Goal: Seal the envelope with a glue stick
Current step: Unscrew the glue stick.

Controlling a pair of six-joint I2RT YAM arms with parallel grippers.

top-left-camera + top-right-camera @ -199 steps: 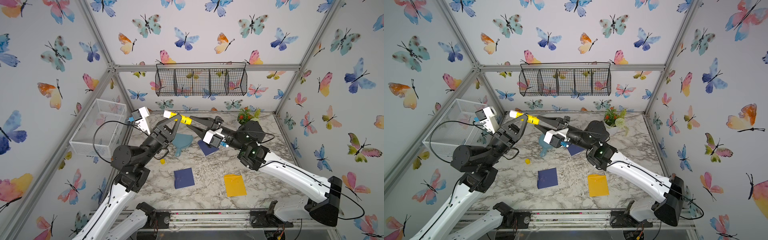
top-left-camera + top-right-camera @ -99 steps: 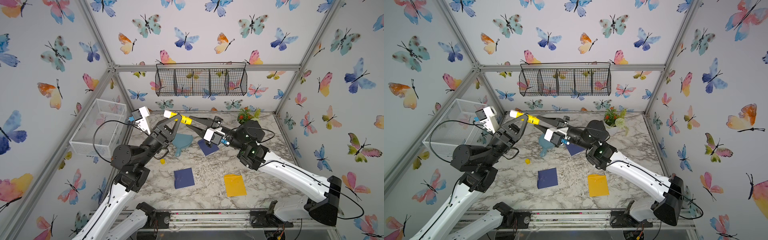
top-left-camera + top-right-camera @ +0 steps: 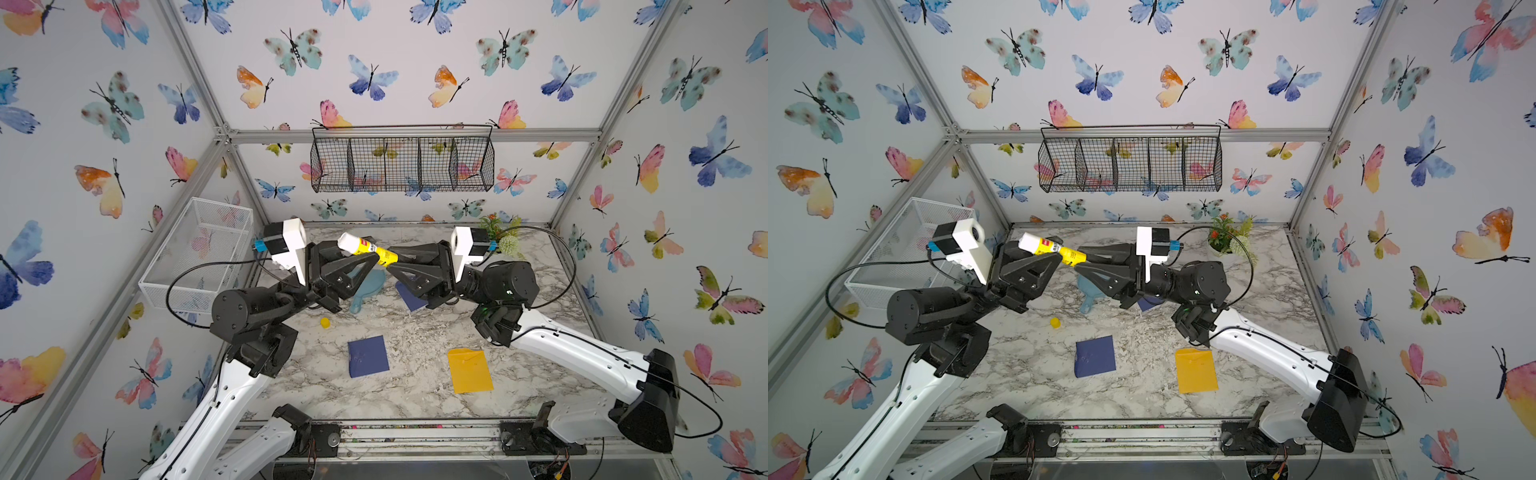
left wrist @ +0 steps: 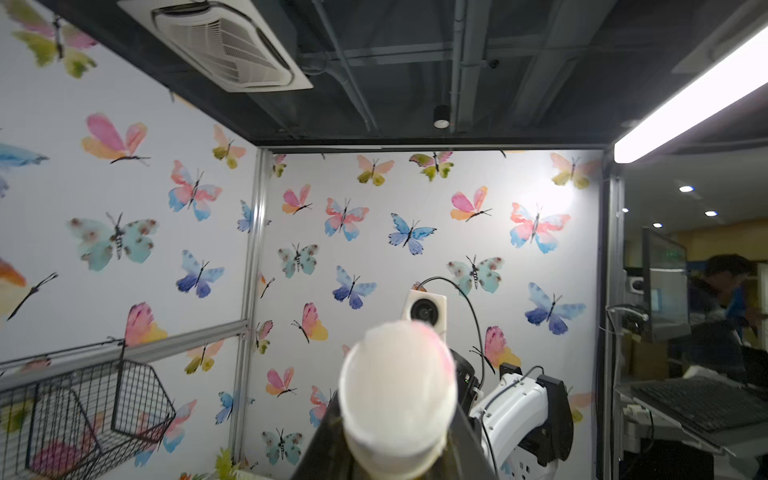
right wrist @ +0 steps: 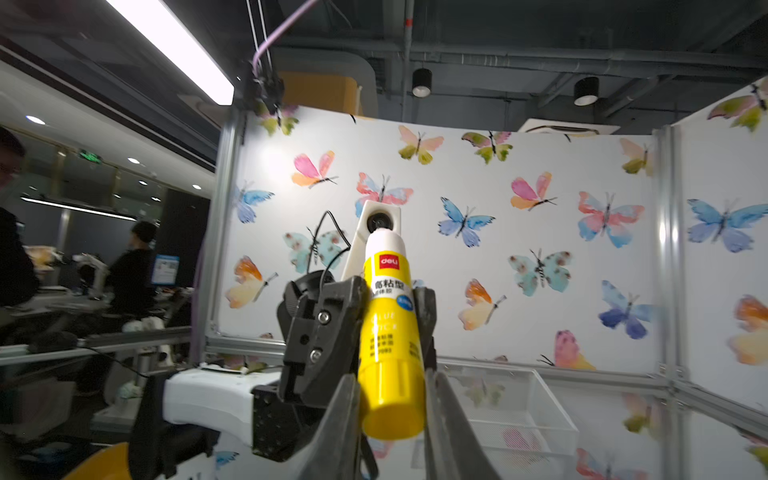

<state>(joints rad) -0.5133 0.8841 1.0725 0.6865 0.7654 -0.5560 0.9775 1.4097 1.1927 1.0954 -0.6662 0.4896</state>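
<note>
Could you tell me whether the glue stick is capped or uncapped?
Uncapped: the glue stick shows a bare white tip, and a small yellow cap lies apart on the table.

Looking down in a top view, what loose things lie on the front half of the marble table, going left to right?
Small yellow plastic cap → dark blue square paper envelope → orange-yellow paper envelope.

glue stick (image 3: pixel 368 248): yellow tube, white tip bare, tilted, aloft | yellow envelope (image 3: pixel 469 370): lying flat, well apart
</note>
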